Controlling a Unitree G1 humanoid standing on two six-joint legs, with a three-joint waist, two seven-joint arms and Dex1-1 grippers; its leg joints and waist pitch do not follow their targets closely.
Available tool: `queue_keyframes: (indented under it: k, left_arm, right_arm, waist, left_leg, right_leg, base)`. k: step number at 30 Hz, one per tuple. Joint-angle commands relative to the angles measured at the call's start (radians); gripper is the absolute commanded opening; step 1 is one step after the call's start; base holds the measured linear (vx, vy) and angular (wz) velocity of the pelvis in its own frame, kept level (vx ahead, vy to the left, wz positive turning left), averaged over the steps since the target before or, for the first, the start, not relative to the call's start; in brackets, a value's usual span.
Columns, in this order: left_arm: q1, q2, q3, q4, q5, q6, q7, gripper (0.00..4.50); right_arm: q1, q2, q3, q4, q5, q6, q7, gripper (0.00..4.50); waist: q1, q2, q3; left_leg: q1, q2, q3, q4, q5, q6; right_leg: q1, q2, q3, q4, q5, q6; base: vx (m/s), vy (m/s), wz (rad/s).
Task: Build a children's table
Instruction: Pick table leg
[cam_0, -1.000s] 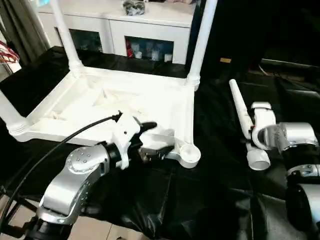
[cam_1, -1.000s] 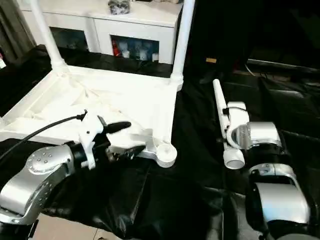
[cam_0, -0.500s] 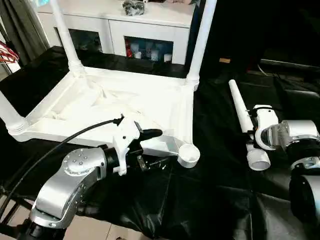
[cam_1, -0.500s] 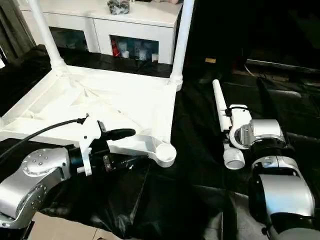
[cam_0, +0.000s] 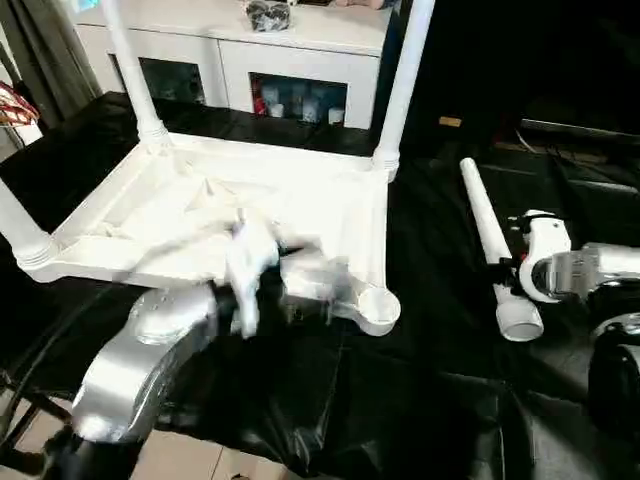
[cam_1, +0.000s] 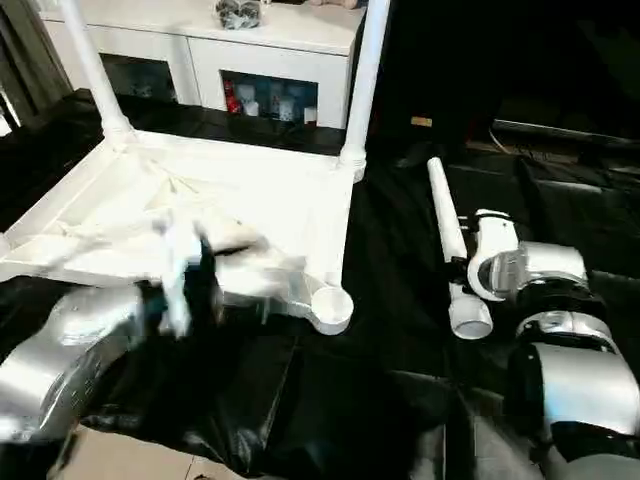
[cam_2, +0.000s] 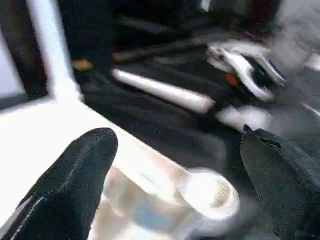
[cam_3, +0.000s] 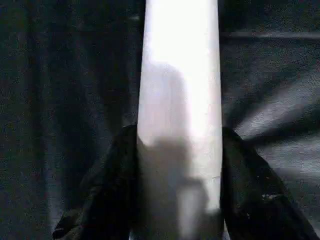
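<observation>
Lying alone on black sheeting, loose leg.

My head cameras looked forward and down over the upturned table. My left wrist camera sat close to its empty corner socket. My right wrist camera looked closely along the loose leg, shared with both head views.

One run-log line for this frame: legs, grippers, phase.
legs fitted: three | empty socket: near corner | loose leg: on black sheet | right gripper: fingers either side of loose leg | left gripper: open, by empty socket | phase: grasping last leg
</observation>
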Motion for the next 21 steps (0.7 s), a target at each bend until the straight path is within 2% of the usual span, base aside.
queue_keyframes:
  k: [1,3,4,5,6,7,8,9,11,12,14,15,16,18,21]
  left_arm:
    - [-0.02,-0.024,0.028,0.025,-0.011,0.002,0.038,4.5]
    - [-0.047,-0.063,0.048,0.043,-0.04,0.02,0.065,4.5]
    - [-0.052,-0.069,0.051,0.046,-0.045,0.023,0.07,4.5]
    - [-0.067,-0.086,0.058,0.057,-0.055,0.029,0.084,4.5]
    - [-0.084,-0.107,0.067,0.07,-0.069,0.036,0.1,4.5]
    - [-0.101,-0.13,0.079,0.083,-0.085,0.051,0.116,4.5]
    - [-0.11,-0.142,0.085,0.09,-0.094,0.059,0.124,4.5]
    - [-0.124,-0.156,0.092,0.1,-0.104,0.069,0.136,4.5]
    - [-0.164,-0.194,0.103,0.125,-0.122,0.088,0.163,4.5]
    - [-0.19,-0.216,0.109,0.141,-0.14,0.103,0.17,4.5]
    - [-0.238,-0.253,0.127,0.164,-0.195,0.151,0.181,4.5]
    - [-0.25,-0.262,0.132,0.169,-0.211,0.164,0.183,4.5]
    - [-0.267,-0.276,0.141,0.174,-0.24,0.195,0.189,4.5]
    - [-0.299,-0.298,0.152,0.179,-0.301,0.264,0.189,4.5]
    - [-0.32,-0.315,0.151,0.181,-0.324,0.281,0.187,4.5]
  right_arm:
    - [0.022,-0.015,-0.034,-0.045,0.037,0.027,0.031,1.84]
    - [0.048,-0.021,-0.072,-0.127,0.087,0.068,0.069,1.84]
    - [0.052,-0.022,-0.077,-0.141,0.094,0.077,0.075,1.84]
    - [0.071,-0.021,-0.09,-0.189,0.113,0.084,0.088,1.84]
    - [0.088,-0.018,-0.11,-0.239,0.14,0.097,0.102,1.84]
    - [0.104,-0.015,-0.13,-0.283,0.167,0.112,0.112,1.84]
    - [0.111,-0.013,-0.141,-0.305,0.181,0.121,0.118,1.84]
    - [0.126,-0.008,-0.152,-0.341,0.202,0.117,0.131,1.84]
    - [0.175,0.014,-0.196,-0.453,0.267,0.086,0.171,1.84]
    - [0.217,0.039,-0.227,-0.545,0.318,0.027,0.217,1.84]
    - [0.289,0.088,-0.281,-0.712,0.426,-0.035,0.313,1.84]
    - [0.307,0.101,-0.293,-0.756,0.456,-0.041,0.338,1.84]
    - [0.33,0.114,-0.306,-0.811,0.508,-0.013,0.375,1.84]
    - [0.374,0.138,-0.327,-0.916,0.602,0.056,0.43,1.84]
    - [0.397,0.152,-0.333,-0.978,0.645,0.073,0.449,1.84]
  waist:
    - [0.005,-0.012,-0.063]
    - [0.011,-0.004,-0.066]
    - [0.013,-0.003,-0.068]
    - [0.016,0.0,-0.069]
    - [0.019,-0.003,-0.069]
    - [0.024,0.003,-0.067]
    - [0.027,0.0,-0.07]
    - [0.032,0.006,-0.068]
    - [0.036,0.002,-0.066]
    - [0.043,0.006,-0.067]
    - [0.049,0.005,-0.066]
    - [0.052,0.005,-0.069]
    - [0.055,0.004,-0.068]
    - [0.064,0.008,-0.068]
    - [0.063,0.009,-0.066]
  left_leg:
    - [-0.009,0.053,-0.014,-0.071,-0.069,0.04]
    - [-0.004,0.052,-0.01,-0.068,-0.048,0.052]
    - [-0.006,0.053,-0.011,-0.069,-0.02,0.063]
    - [-0.007,0.055,-0.013,-0.068,-0.015,0.066]
    - [-0.006,0.057,-0.011,-0.067,-0.014,0.074]
    - [-0.004,0.055,-0.007,-0.066,-0.021,0.078]
    - [-0.003,0.056,-0.009,-0.065,-0.017,0.078]
    - [-0.003,0.057,-0.01,-0.066,-0.017,0.082]
    - [-0.004,0.057,-0.007,-0.067,-0.041,0.082]
    - [0.002,0.06,-0.005,-0.066,-0.051,0.079]
    - [0.001,0.063,-0.001,-0.069,-0.057,0.083]
    - [0.003,0.07,-0.006,-0.072,-0.047,0.088]
    - [-0.001,0.068,-0.006,-0.073,-0.034,0.093]
    - [-0.001,0.067,-0.007,-0.071,-0.01,0.096]
    - [-0.003,0.065,-0.008,-0.073,-0.01,0.087]
  right_leg:
    - [0.058,-0.071,0.035,-0.072,-0.161,-0.281]
    - [0.058,-0.068,0.037,-0.074,-0.122,-0.286]
    - [0.06,-0.066,0.034,-0.068,-0.076,-0.3]
    - [0.06,-0.068,0.032,-0.064,-0.063,-0.308]
    - [0.059,-0.069,0.032,-0.065,-0.056,-0.312]
    - [0.06,-0.067,0.033,-0.07,-0.055,-0.312]
    - [0.062,-0.068,0.033,-0.066,-0.044,-0.318]
    - [0.06,-0.069,0.031,-0.066,-0.049,-0.321]
    - [0.059,-0.07,0.03,-0.074,-0.095,-0.31]
    - [0.056,-0.074,0.031,-0.076,-0.112,-0.302]
    - [0.057,-0.075,0.03,-0.079,-0.113,-0.281]
    - [0.056,-0.077,0.027,-0.072,-0.097,-0.284]
    - [0.058,-0.076,0.024,-0.074,-0.096,-0.282]
    - [0.056,-0.076,0.024,-0.071,-0.099,-0.282]
    - [0.056,-0.076,0.022,-0.079,-0.144,-0.262]
  base:
    - [0.0,0.0,0.0]
    - [0.0,0.0,0.0]
    - [0.0,0.0,0.0]
    - [0.0,0.0,0.0]
    - [0.0,0.0,0.0]
    - [0.0,0.0,0.0]
    - [0.0,0.0,0.0]
    - [0.0,0.0,0.0]
    - [0.0,0.0,0.0]
    - [0.0,0.0,0.0]
    - [0.0,0.0,0.0]
    - [0.0,0.0,0.0]
    - [0.0,0.0,0.0]
    - [0.0,0.0,0.0]
    - [0.0,0.0,0.0]
